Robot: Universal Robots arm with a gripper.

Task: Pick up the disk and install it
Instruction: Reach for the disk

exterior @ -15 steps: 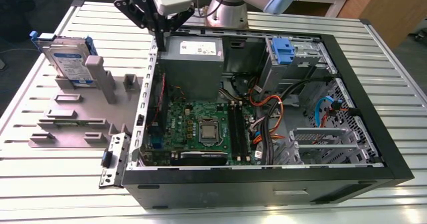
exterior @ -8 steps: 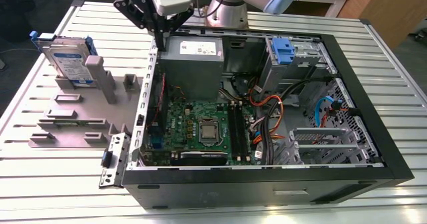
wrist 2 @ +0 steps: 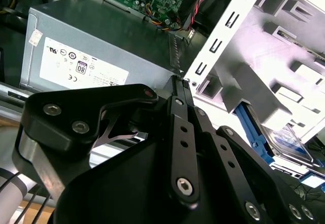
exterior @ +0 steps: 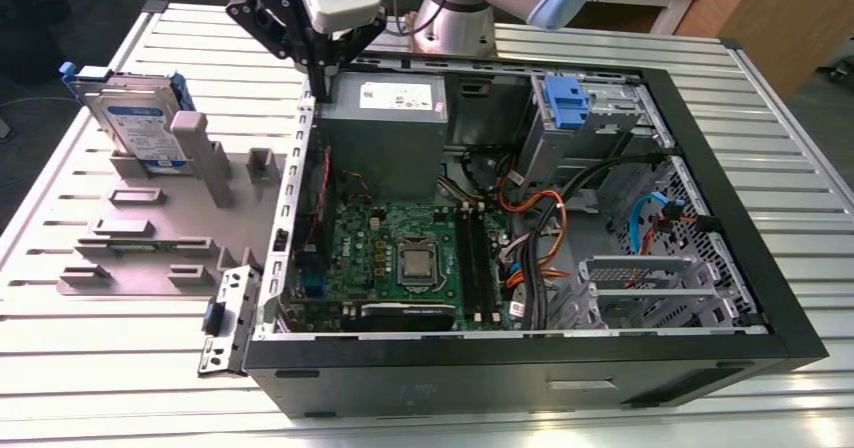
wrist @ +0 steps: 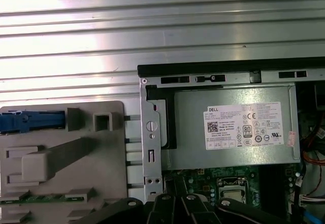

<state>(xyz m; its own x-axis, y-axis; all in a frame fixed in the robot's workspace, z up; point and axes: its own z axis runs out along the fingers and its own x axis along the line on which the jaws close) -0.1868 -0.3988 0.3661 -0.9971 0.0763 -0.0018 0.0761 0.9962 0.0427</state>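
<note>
Silver-grey under its white-and-blue label, the disk (exterior: 138,120) stands on edge in a slot of the grey plastic holder (exterior: 174,258), at the exterior view's left. Blue side rails frame it, and it sits outside the open computer case (exterior: 534,358), well apart from me. My gripper (exterior: 319,90) points straight down over the case wall nearest that holder, just beside the corner of the grey power supply (exterior: 387,118). Whether my tips touch the wall I cannot tell. In the second wrist view my black fingers (wrist 2: 177,112) lie pressed together to a narrow point, so my gripper (wrist 2: 181,82) is closed and holds nothing. Past it the power supply (wrist 2: 101,46) shows its white sticker, and the disk (wrist 2: 289,140) peeks out low behind a grey post of the holder. In the first wrist view my gripper (wrist: 175,199) sits over the case wall, with the power supply (wrist: 233,127) on one side and the disk's blue rail (wrist: 30,121) on the far side of the holder (wrist: 61,153). Inside the case, the green motherboard (exterior: 400,258) lies below the power supply in the exterior view, and a bare blue clip (exterior: 566,103) sits in the drive bay at the far corner. Everything rests on a slatted metal table (exterior: 107,368).
</note>
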